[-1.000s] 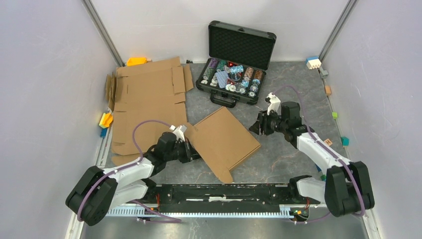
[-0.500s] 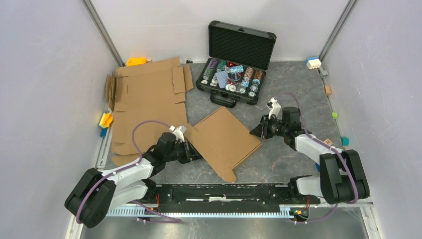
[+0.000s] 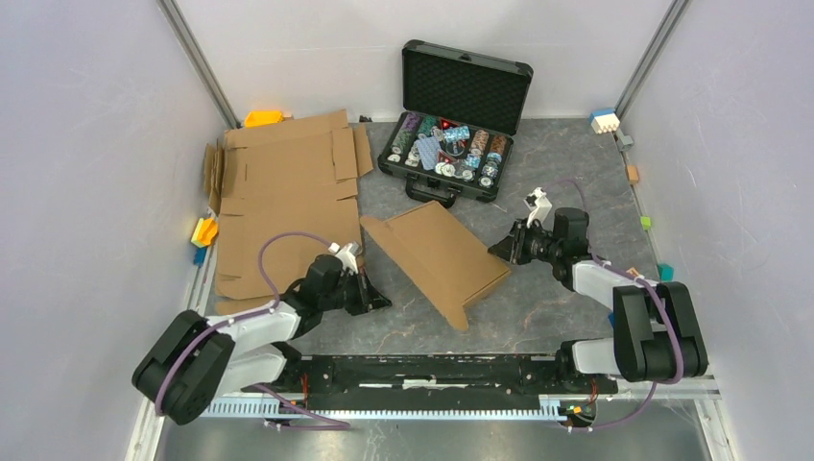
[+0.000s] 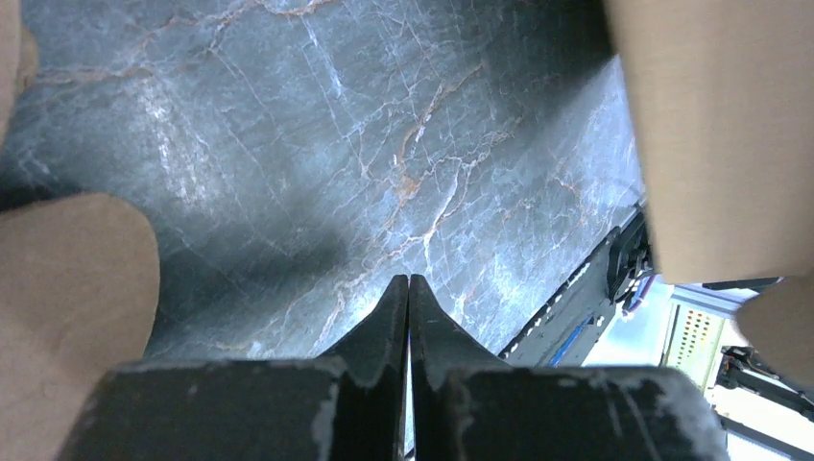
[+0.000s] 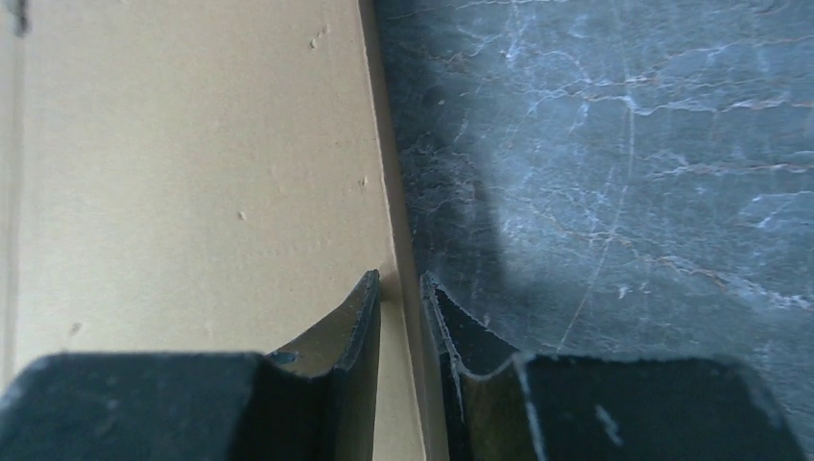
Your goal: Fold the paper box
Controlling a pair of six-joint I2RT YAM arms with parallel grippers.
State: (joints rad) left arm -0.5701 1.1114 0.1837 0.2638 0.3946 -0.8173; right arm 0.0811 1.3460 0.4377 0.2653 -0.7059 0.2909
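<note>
Brown corrugated card, the paper box [image 3: 437, 259] lies flattened near the middle of the desk [image 3: 566, 307], and it has shifted a little in the last second. Its near-left edge has moved clear of the left pincer [image 3: 376, 301], the whole sheet sits further right, and a flap at its far-left end now tips up. The right pincer [image 5: 400, 279], half open a second ago, now grasps the box's right edge, which runs between its fingers in the wrist view. The left pincer is clenched on nothing, its fingers pressed together over bare stone, near the box's left edge but apart from it. I judge the right pincer now has the hold, with the folding itself barely begun. Beyond the box stands an open black case [image 3: 451, 144], and flat cardboard sheets [image 3: 288, 192] lie to the left.
</note>
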